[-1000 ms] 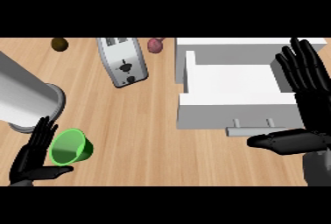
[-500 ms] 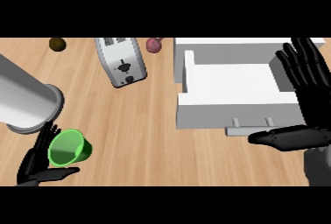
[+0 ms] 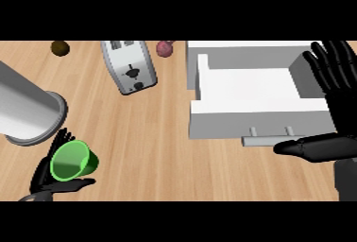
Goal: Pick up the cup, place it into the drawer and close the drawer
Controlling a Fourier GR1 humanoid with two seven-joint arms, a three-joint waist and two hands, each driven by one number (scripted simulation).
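- Cup (image 3: pixel 72 160): green, lying tilted with its mouth facing up toward the camera, well to the left of the drawer (image 3: pixel 258 101) and just below the big grey cylinder (image 3: pixel 28 113).
- Left hand (image 3: pixel 55 182) is closing in around it: fingers show behind the rim on the left, thumb stretched under the base. Reads as not yet a hold around the cup, though the far side is hidden.
- Step in hand looks like the reach around the cup to grasp it. Once it is held, lift so the cup clears the surface (image 3: pixel 153 156), then go right; the drawer's front wall and handle (image 3: pixel 268 138) stand in the path, so come in from above, not from the side.
- Drawer is pulled out, white inside, nothing seen in it. Lower the cup in before releasing.
- Right hand (image 3: pixel 335 108): flat, fingers straight and spread, lying over the drawer's right wall, thumb pointing left beside the handle. Holds nothing. Well placed to push the front shut afterwards.
- Toaster (image 3: pixel 127 66) lies left of the drawer's back edge, off the carry line.
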